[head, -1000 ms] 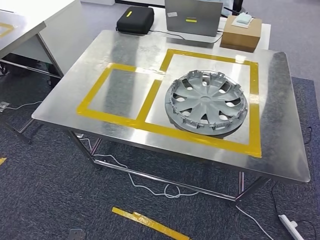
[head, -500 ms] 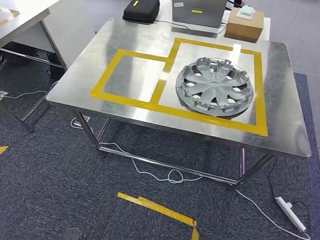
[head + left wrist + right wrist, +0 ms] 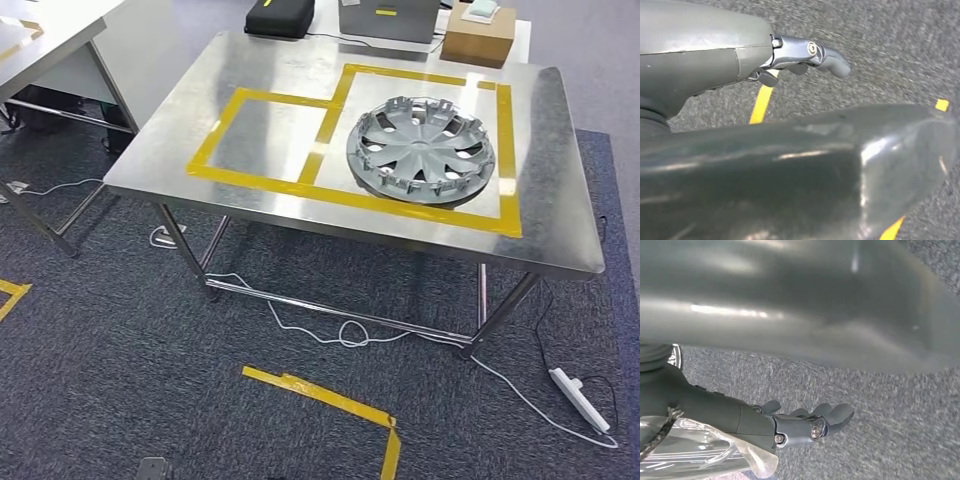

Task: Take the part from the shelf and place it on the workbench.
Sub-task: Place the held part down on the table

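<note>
glossy steel workbench [image 3: 558,215], matt plastic hubcap [image 3: 420,150]

I see a black case [image 3: 280,17] at the far end, next to a grey laptop [image 3: 388,19]. Just right of the laptop sits a brown cardboard box [image 3: 479,35] with a small pale thing on top; I cannot tell what it is. On the dark grey carpet [image 3: 113,380] a white cable [image 3: 324,332] runs in loops. It leads to a white power strip [image 3: 580,399] on the right. Strips of yellow tape [image 3: 332,400] are stuck to the carpet near me. Another metal table [image 3: 45,45] stands at the far left.
</note>
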